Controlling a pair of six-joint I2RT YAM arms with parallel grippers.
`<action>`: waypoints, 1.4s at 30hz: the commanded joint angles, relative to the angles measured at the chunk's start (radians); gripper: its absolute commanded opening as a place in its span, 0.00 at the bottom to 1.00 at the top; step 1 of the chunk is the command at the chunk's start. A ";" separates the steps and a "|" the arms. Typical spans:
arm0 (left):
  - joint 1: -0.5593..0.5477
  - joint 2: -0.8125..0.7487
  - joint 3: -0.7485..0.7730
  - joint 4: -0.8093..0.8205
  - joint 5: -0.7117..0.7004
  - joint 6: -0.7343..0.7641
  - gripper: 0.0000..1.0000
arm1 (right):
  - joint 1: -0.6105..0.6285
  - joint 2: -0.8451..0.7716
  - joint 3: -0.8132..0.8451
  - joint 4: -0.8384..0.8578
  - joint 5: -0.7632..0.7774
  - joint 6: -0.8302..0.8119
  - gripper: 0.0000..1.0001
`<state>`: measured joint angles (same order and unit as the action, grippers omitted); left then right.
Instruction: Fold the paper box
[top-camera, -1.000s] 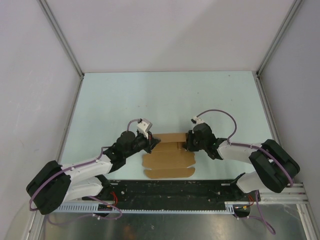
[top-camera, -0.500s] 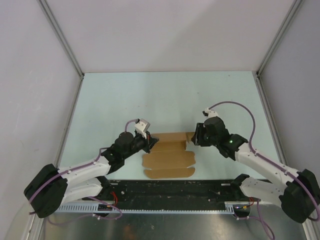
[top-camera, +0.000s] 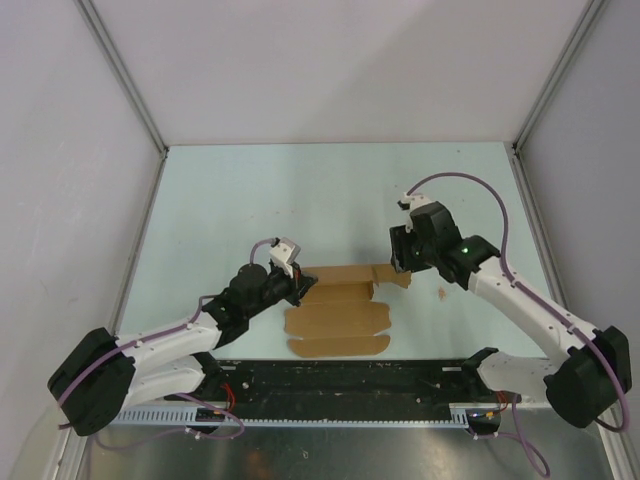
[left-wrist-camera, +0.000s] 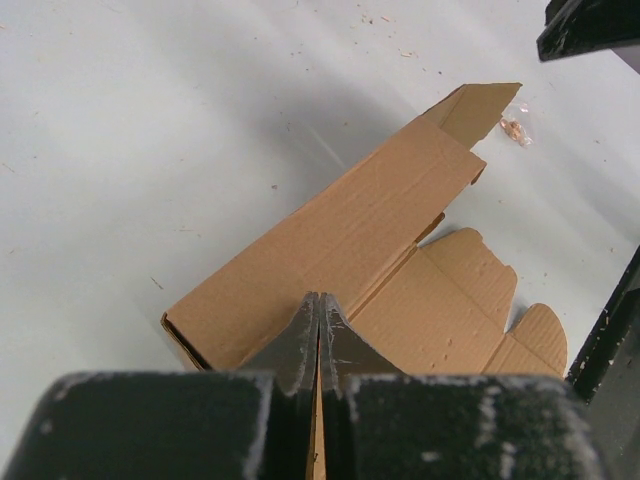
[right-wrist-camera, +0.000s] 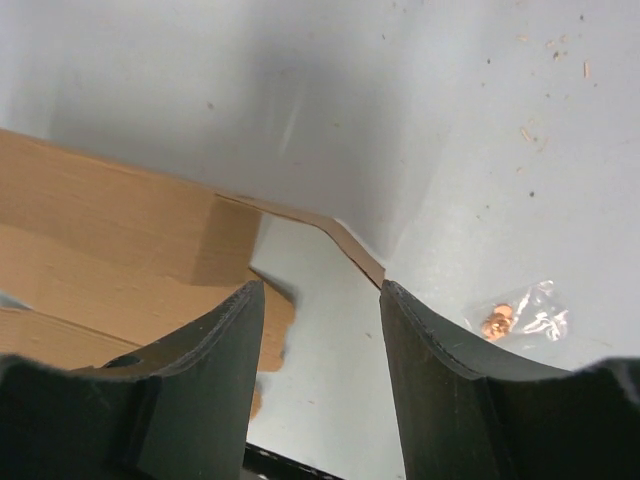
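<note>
I'd use the left gripper (left-wrist-camera: 318, 300) as the anchor. It's shut on nothing at the left end of the plain brown die-cut cardboard box (top-camera: 340, 305), which lies between the arms. The right gripper (right-wrist-camera: 322, 290) hovers part open and empty, tilted down over the right flap. Regrip low at the crease.

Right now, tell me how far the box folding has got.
Done: the far long panel of the paper box is folded up off the table. In hand: the left gripper is shut on nothing at its left end; the right gripper hangs open by the right end flap, holding nothing. Left: the near panels and tabs lie flat, ends unclosed.
</note>
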<state>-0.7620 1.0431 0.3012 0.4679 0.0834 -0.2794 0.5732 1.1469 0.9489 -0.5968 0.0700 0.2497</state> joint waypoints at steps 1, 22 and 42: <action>-0.002 0.000 0.019 0.015 0.009 0.005 0.00 | -0.016 0.037 0.031 -0.054 -0.012 -0.180 0.55; -0.002 -0.003 0.016 0.015 0.010 0.005 0.00 | -0.084 0.183 0.016 0.025 -0.165 -0.363 0.51; -0.002 -0.009 0.010 0.012 0.004 0.009 0.00 | -0.098 0.224 0.016 0.002 -0.188 -0.299 0.32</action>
<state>-0.7620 1.0454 0.3012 0.4656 0.0834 -0.2794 0.4801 1.3785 0.9501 -0.5945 -0.1001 -0.0769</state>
